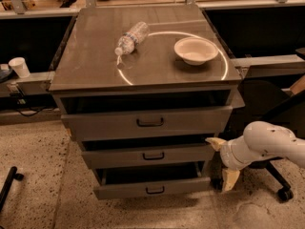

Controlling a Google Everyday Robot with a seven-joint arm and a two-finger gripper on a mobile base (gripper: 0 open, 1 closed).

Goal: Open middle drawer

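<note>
The grey metal cabinet has three stacked drawers. The middle drawer (147,156) has a medium-height plain front with a small dark loop handle (153,155), and a dark gap shows above it. My gripper (217,165) is on a white arm coming in from the right. It hangs just off the cabinet's right side, level with the middle and bottom drawers and well right of the handle. Its two yellowish fingers (215,143) are spread apart and hold nothing.
The taller top drawer (150,122) and the slim bottom drawer (155,190) both stand partly out. A plastic bottle (130,37) and a white bowl (195,50) lie on the cabinet top. An office chair base (281,187) is at right. A paper cup (19,67) is at left.
</note>
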